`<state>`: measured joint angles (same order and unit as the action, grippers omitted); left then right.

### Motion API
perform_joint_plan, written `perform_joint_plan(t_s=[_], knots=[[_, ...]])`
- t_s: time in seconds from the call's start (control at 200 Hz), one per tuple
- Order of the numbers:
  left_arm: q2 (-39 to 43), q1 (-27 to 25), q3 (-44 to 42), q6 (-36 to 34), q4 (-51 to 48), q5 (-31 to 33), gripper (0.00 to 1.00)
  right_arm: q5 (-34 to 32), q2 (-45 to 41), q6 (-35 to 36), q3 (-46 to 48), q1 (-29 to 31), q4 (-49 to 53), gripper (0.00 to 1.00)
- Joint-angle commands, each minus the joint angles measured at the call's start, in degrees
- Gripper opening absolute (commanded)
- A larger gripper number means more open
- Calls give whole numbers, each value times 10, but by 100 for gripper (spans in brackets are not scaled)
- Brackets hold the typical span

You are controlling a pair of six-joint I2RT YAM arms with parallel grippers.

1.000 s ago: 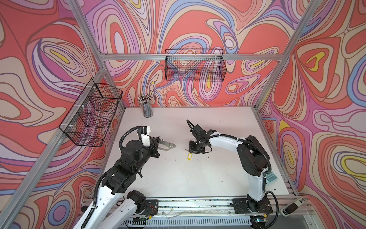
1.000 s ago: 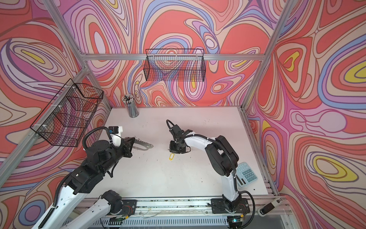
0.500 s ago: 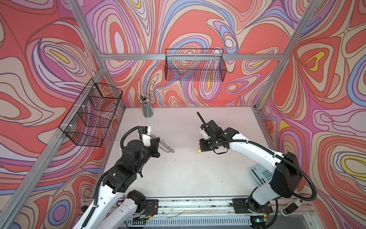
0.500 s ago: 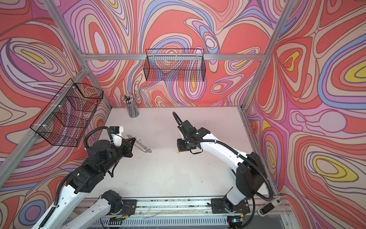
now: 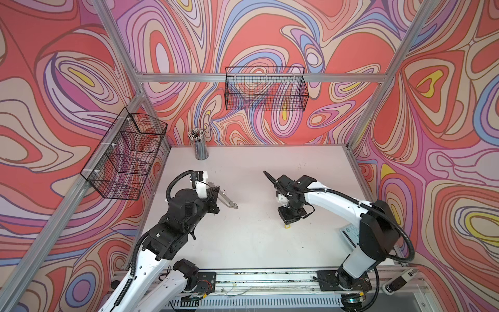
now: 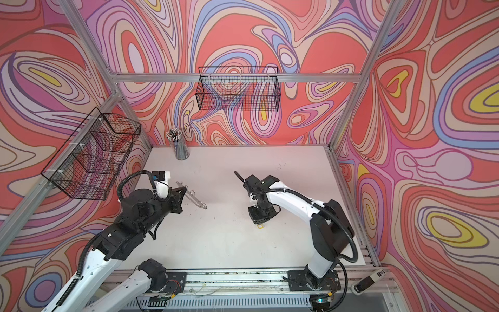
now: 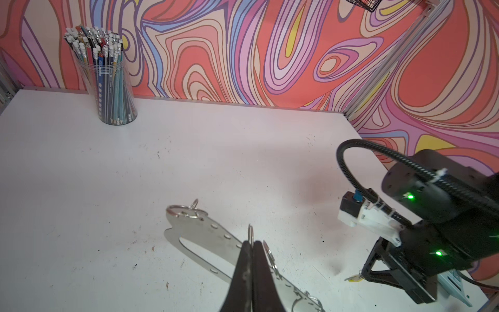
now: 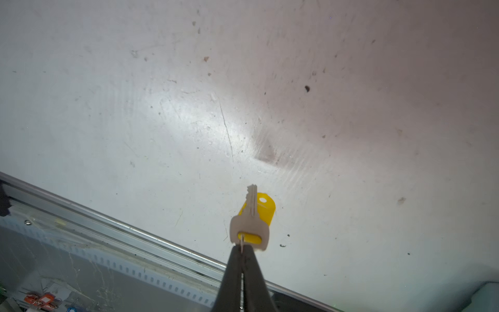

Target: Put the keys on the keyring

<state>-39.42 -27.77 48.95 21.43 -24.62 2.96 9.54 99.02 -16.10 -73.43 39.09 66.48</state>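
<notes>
1. Table (image 5: 256, 243): a white, scuffed work surface. We list every item below as on it or over it.
2. Wire baskets: we count two, both black. The side basket (image 5: 127, 154) hangs on the left wall and the back basket (image 5: 266, 91) on the rear wall.
3. Pencil cup (image 7: 108, 81): clear and packed with pencils, it stands upright in the table's back left corner.
4. Keyring (image 7: 205, 235): a flat silvery plate with a long cut-out and wire rings along one edge. We find it over the table's left half, well apart from the key. The left gripper (image 7: 253, 244) has its jaws fully closed on the ringed edge. We cannot tell whether they pinch the plate or a ring.
5. Key (image 8: 251, 224): silver, and the only one we see. It hangs over the table right of centre. The right gripper (image 8: 243, 250) has its jaws pressed together on the small ring through the key's head.
6. Yellow tag (image 8: 266, 208): oblong plastic, hanging just behind the key.
</notes>
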Motion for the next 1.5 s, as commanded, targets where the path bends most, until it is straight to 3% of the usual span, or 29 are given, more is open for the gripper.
perform_joint_plan(t_s=[0.0, 0.29, 0.531, 0.901, 1.052, 1.237, 1.492], knots=[[9, 2, -6, 3, 16, -7, 0, -6, 51, 26, -24, 0, -9, 0], [10, 4, -7, 3, 16, -15, 0, -62, 113, 10, -37, -2, -113, 0], [3, 5, -9, 3, 19, -19, 0, -84, 90, -32, 34, -2, -265, 0], [-9, 9, -11, 9, 23, -24, 0, -110, 37, -76, 131, -1, -402, 0], [-11, 13, -10, 10, 25, -34, 0, -104, 22, -63, 94, -2, -345, 18], [-13, 14, -5, 5, 22, -52, 0, -87, 28, -45, 10, -9, -242, 26], [-11, 14, -3, 12, 21, -79, 0, -25, 114, 9, -142, -46, -42, 26]])
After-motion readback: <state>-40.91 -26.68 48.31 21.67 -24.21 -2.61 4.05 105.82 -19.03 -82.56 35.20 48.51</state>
